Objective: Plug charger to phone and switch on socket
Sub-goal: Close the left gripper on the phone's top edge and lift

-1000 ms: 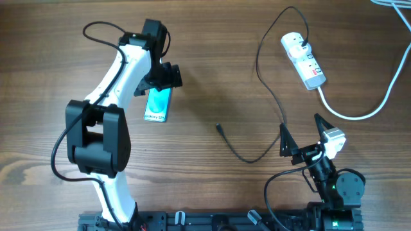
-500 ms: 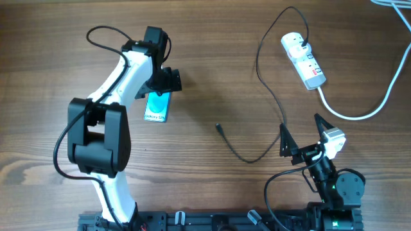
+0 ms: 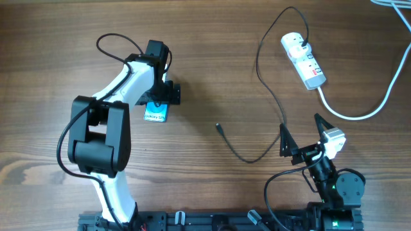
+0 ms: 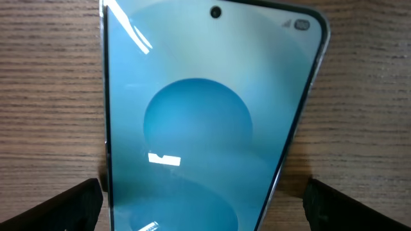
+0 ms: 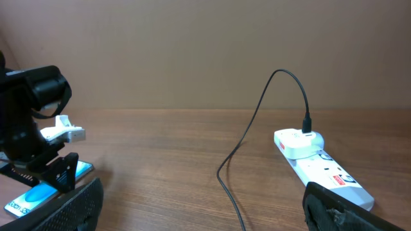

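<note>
At the left of the wooden table (image 3: 205, 58), the left gripper (image 3: 160, 97) hangs low over the phone (image 4: 192, 128), its fingers (image 4: 80, 205) spread wide on either side of the lit teal screen, not clamped on it. Well to the right lies the socket (image 3: 304, 61) with the charger (image 3: 258, 59) plugged into it — the thin black cable loops down to a loose tip lying between the phone and the right gripper (image 3: 300, 131). That claw sits near the front edge, jaws apart and empty.

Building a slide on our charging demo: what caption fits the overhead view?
Left hand over the phone, charger tip lying free mid-table, its other end in the socket.
</note>
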### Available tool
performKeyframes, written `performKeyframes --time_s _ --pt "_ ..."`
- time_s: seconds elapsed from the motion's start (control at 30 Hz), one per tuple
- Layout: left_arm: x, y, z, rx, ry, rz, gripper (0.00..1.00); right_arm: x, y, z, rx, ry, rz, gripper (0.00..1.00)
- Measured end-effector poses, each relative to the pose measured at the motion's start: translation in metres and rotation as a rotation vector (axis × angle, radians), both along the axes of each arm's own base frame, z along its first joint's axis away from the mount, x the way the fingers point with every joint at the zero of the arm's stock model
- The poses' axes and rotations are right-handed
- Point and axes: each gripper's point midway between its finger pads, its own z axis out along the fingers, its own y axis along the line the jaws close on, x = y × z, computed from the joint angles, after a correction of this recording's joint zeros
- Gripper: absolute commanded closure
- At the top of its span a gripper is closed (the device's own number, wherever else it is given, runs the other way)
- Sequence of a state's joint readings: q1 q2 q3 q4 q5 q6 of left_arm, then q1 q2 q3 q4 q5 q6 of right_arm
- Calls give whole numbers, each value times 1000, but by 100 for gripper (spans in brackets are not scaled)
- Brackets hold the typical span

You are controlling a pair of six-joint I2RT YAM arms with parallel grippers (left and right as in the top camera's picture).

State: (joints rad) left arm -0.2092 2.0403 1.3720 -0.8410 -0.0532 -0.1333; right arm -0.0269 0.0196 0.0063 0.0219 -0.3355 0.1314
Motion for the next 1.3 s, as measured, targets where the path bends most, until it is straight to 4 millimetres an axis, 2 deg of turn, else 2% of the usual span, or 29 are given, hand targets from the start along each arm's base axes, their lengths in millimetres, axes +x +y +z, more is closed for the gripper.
performKeyframes --time_s 0.13,0.4,0.43,0.5,0.8,0.97,1.0,1.1,1.17,1.3 --pt "1 -1 -1 -3 -6 -25 9 0 0 0 0 0 0 1" --pt "1 -5 -2 -29 -5 -25 15 0 0 0 0 0 0 0" --pt "1 -5 -2 -30 -5 -24 15 0 0 0 0 0 0 0" --pt "1 -6 -2 -38 -3 -21 0 0 0 0 0 0 0 0" --pt "4 -11 0 -74 -15 34 0 0 0 0 0 0 0 0" --pt "7 -13 0 -84 -30 74 13 0 0 0 0 0 0 0" --pt "6 -13 0 -85 -26 85 13 0 0 0 0 0 0 0" --pt "-4 -12 -1 -85 16 125 10 0 0 0 0 0 0 0" --pt "-13 -11 -1 -80 53 147 0 0 0 0 0 0 0 0" --pt "-20 -11 -1 -80 81 169 0 0 0 0 0 0 0 0"
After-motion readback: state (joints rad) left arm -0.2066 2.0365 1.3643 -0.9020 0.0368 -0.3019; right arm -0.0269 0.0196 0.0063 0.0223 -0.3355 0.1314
